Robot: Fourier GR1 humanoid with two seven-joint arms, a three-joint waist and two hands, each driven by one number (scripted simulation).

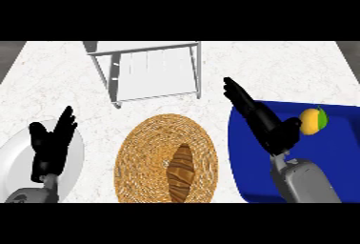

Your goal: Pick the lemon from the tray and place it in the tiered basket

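Head view – lemon (312, 121) unlabelled, tray (337, 157) plain

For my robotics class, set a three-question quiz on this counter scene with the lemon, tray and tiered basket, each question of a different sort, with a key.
1. True or false: the lemon already lies in the tiered basket.
2. Multiple choice: what lies in the woven basket at the counter's middle? A) a loaf of bread B) a cup C) a spoon
3. Fill in: the left hand rests open over a white ____.

Key
1. False: it lies on the blue tray, beside the open right hand.
2. A: the bread.
3. plate
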